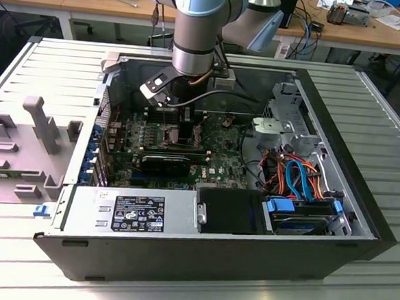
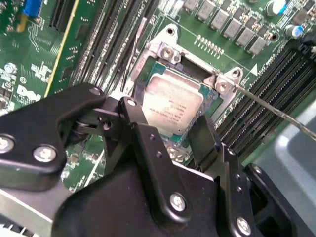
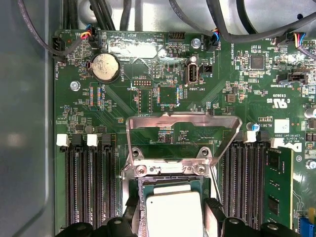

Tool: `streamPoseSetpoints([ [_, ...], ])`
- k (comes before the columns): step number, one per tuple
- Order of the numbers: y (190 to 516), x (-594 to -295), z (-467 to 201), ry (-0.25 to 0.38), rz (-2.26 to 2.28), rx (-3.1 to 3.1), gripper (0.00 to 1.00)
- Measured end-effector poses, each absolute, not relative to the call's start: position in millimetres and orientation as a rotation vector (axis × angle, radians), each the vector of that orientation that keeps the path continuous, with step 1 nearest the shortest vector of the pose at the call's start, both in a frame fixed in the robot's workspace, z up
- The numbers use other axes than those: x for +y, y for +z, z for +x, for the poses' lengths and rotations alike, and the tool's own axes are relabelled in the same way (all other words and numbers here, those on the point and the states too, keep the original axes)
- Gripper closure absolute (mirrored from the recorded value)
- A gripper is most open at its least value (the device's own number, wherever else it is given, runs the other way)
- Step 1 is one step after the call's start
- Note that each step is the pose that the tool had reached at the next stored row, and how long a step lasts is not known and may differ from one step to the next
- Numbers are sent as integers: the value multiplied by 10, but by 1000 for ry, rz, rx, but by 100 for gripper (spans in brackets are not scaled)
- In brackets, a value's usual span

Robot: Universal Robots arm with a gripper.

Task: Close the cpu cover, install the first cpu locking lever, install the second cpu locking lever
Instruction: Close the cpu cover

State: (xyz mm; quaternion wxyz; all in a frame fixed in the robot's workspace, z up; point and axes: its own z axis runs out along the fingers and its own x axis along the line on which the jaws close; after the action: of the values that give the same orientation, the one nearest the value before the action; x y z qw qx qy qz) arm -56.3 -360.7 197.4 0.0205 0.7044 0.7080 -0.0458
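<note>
Fingers (image 3: 213, 212) spread wide, nothing held, one on each side of the cpu chip (image 3: 175, 212) in its socket. Gripper (image 3: 173, 207) hangs low over the socket. cpu cover (image 3: 148, 120) open, standing up from its hinge at the socket edge, board visible through its square opening. Thin locking lever (image 2: 276, 112) sticks out from a socket corner across the memory slots (image 3: 86, 187). All on the green motherboard (image 3: 163, 74) inside the open computer case (image 1: 199, 260), arm (image 1: 194, 33) reaching down into it.
</note>
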Motion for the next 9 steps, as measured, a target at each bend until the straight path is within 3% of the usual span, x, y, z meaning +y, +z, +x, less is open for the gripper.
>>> streamPoseSetpoints([
  [9,1977,-3608,-566,-107,2182,2231,38],
])
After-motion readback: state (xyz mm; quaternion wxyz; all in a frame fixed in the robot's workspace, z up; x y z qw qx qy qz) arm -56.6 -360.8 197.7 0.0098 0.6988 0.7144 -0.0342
